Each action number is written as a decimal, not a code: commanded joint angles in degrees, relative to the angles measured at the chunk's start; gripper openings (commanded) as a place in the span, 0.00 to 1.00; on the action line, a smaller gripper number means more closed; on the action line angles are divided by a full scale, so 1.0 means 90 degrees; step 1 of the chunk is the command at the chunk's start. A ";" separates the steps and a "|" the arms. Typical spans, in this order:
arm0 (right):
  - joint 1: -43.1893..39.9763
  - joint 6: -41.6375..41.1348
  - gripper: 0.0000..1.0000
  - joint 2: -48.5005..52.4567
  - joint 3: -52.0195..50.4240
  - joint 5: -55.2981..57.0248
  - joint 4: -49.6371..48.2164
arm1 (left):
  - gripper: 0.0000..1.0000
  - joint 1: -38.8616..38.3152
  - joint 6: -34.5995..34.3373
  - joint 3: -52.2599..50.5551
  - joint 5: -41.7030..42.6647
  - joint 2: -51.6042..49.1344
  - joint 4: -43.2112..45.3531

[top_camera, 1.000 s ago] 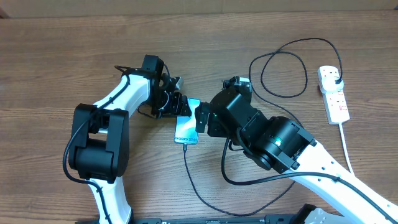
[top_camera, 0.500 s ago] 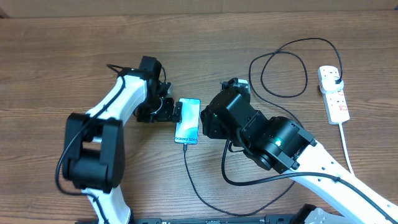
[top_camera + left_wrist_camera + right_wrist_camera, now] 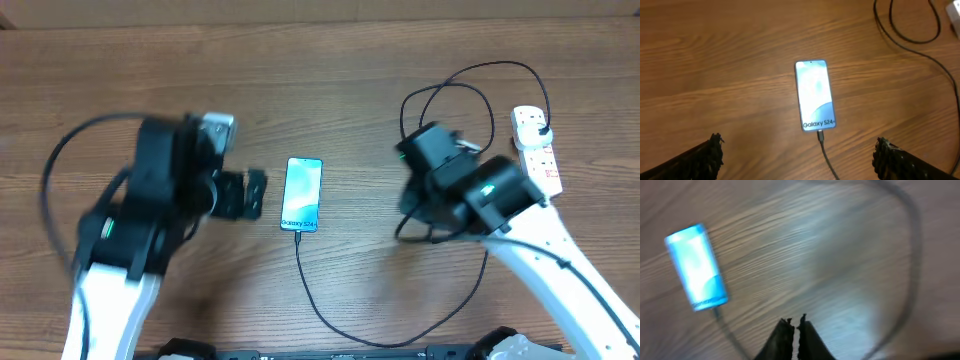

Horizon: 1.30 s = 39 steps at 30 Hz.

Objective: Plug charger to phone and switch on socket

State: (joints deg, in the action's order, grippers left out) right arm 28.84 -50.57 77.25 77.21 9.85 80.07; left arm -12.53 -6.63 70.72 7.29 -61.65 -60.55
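Observation:
The phone [image 3: 302,193] lies flat on the wooden table, screen lit blue, with nothing gripping it. The charger's thin black cable [image 3: 312,295] meets the phone's lower edge, where its connector [image 3: 820,135] sits against the port. From there it curves along the front and loops at the back right up to the white socket [image 3: 541,160]. My left gripper [image 3: 250,194] hovers just left of the phone, open and empty, fingertips [image 3: 715,146] far apart. My right gripper [image 3: 796,322] is shut on nothing, well right of the phone [image 3: 696,267], above bare wood.
The cable's loop [image 3: 455,110] lies behind the right arm [image 3: 470,190], near the socket. The socket's thick white cord [image 3: 556,235] runs toward the front right. Both wrist views show bare table around the phone [image 3: 814,95].
Both arms have pulled away from the phone, the left going left and the right going right. The left gripper opened wide; the right gripper closed. The phone stays put with the cable attached.

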 commanded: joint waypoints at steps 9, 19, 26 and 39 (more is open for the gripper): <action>-0.2946 -0.0233 0.08 -0.0063 0.0010 0.0408 -0.0367 | 1.00 -0.0027 -0.0362 -0.1178 -0.1188 0.1756 -0.0398; -0.5520 0.0767 0.07 0.0304 0.0015 0.0289 -0.1460 | 1.00 -0.0027 -0.0362 -0.1178 -0.1020 0.1554 -0.0420; -0.6671 0.1683 0.06 0.2089 0.0702 -0.1343 -0.1676 | 1.00 -0.0027 -0.0362 -0.1178 -0.1020 0.1559 -0.0437; -0.6669 0.2178 0.04 0.4879 0.3128 -0.1906 -0.1030 | 1.00 -0.0027 -0.0362 -0.1178 -0.1020 0.1571 -0.0437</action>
State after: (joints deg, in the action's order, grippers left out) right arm -31.51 -32.42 119.15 102.45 -4.97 71.24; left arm -12.58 -9.08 60.34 -1.17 -47.70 -64.71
